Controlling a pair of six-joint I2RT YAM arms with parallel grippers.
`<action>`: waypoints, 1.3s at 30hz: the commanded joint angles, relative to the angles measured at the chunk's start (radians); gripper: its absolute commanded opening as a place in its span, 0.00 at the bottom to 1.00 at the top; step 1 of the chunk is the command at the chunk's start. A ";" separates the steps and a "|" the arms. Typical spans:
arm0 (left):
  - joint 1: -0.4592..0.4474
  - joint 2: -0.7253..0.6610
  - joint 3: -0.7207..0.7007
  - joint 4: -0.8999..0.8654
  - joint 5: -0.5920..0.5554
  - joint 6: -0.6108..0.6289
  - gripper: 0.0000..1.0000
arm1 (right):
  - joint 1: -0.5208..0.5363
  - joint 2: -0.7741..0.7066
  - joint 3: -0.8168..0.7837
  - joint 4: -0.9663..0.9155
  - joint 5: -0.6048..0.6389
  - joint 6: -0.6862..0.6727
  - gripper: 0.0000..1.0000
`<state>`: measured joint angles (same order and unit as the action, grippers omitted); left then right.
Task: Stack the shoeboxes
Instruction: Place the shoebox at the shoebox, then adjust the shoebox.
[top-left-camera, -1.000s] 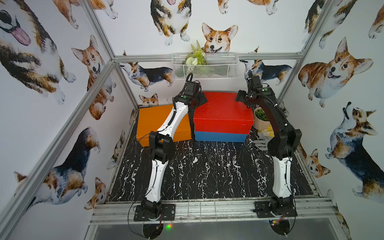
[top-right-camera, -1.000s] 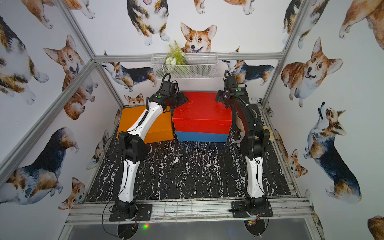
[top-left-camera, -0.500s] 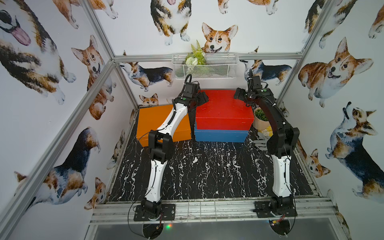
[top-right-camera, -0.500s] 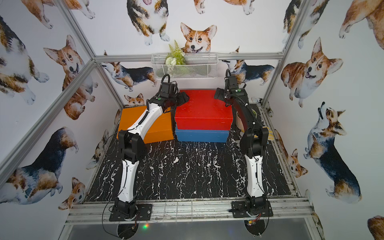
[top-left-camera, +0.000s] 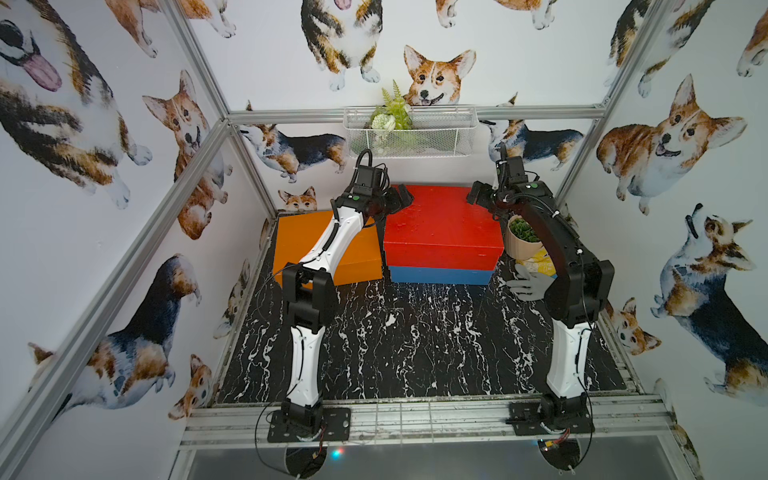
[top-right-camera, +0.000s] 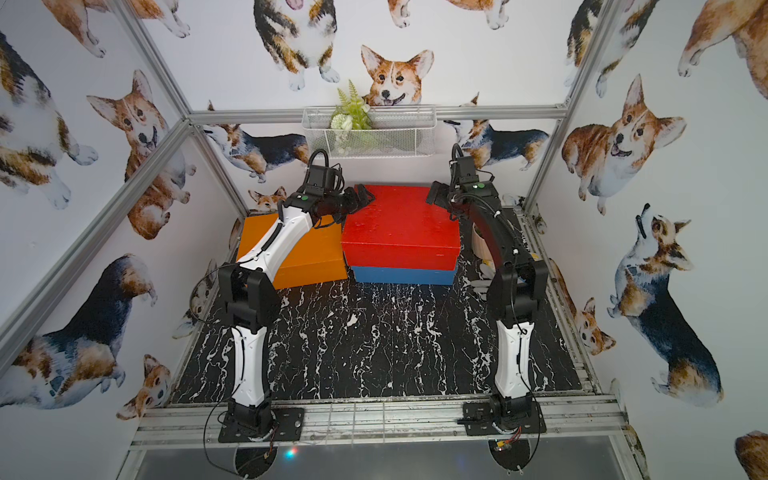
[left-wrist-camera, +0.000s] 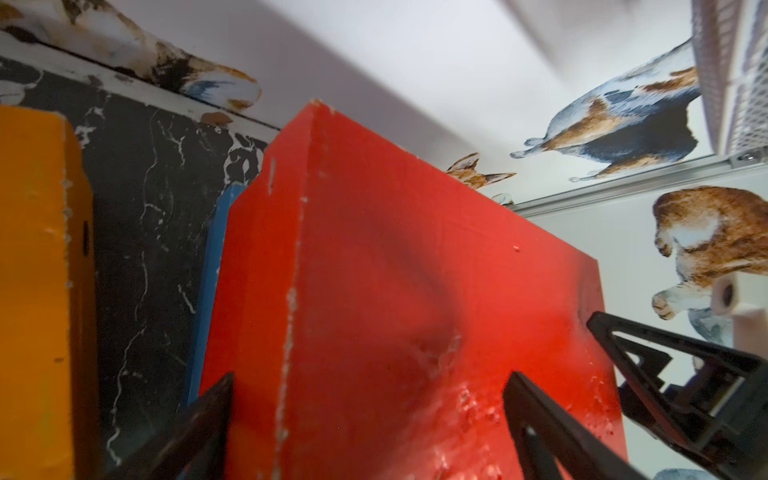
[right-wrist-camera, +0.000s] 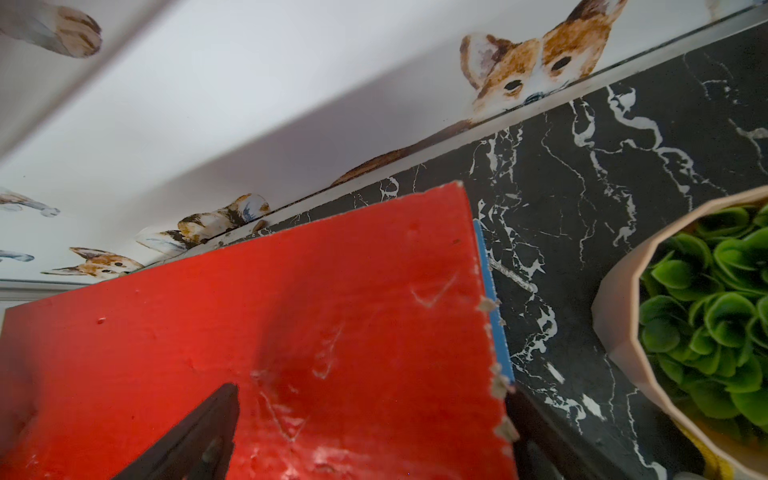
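Note:
The red shoebox (top-left-camera: 440, 224) (top-right-camera: 401, 224) lies on the blue shoebox (top-left-camera: 440, 275) (top-right-camera: 403, 275) at the back of the table. To their left the orange shoebox (top-left-camera: 299, 237) (top-right-camera: 316, 253) sits on the table by itself. My left gripper (top-left-camera: 401, 197) (left-wrist-camera: 372, 378) is open at the red lid's far left corner, one finger over the lid and one beside the box's side. My right gripper (top-left-camera: 476, 194) (right-wrist-camera: 372, 392) is open at the far right corner, astride the lid's edge. In the wrist views the red shoebox (left-wrist-camera: 415, 291) (right-wrist-camera: 291, 311) fills the space between the jaws, ungripped.
A potted plant (top-left-camera: 521, 237) (right-wrist-camera: 706, 324) stands just right of the stack, with a grey glove (top-left-camera: 530, 282) in front of it. A wire basket (top-left-camera: 409, 133) hangs on the back wall above the boxes. The walls stand close behind and beside them.
Both grippers have opened: the left from partly open to wide, the right from partly open to wide. The red shoebox is let go and rests on the blue one.

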<state>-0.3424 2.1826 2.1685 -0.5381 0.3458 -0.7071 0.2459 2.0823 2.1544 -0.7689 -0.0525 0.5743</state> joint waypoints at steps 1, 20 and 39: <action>0.008 0.030 0.056 0.000 0.070 0.008 1.00 | -0.015 -0.001 0.016 -0.007 -0.018 0.044 1.00; 0.059 -0.075 0.004 -0.038 0.016 0.029 1.00 | -0.031 0.052 0.225 -0.141 0.043 -0.016 1.00; 0.012 -0.410 -0.593 0.296 0.137 -0.086 1.00 | -0.029 -0.120 -0.107 0.000 -0.050 0.073 0.95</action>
<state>-0.3214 1.7889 1.5887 -0.3099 0.4561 -0.7715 0.2161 1.9488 2.0354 -0.8009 -0.0792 0.6250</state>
